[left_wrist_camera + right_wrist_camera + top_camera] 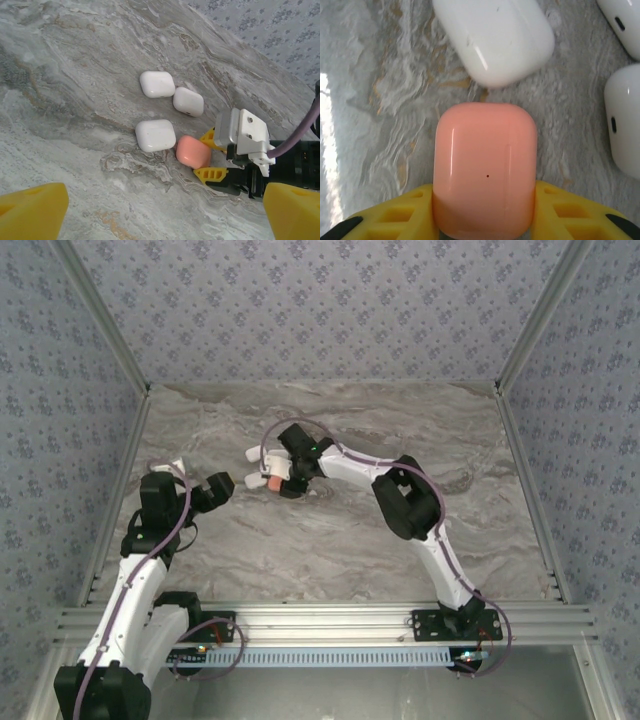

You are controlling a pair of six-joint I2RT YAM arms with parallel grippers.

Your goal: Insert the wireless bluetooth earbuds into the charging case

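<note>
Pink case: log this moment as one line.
right hand: shut on pink case | left hand: open | white cases: three, lids closed

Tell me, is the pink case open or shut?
Shut. The pink case lies flat with its lid down, and no gap or raised lid shows.

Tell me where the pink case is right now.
In the left wrist view, the pink case is mid-table, clamped in the right gripper, just right of the nearest white case.
</note>
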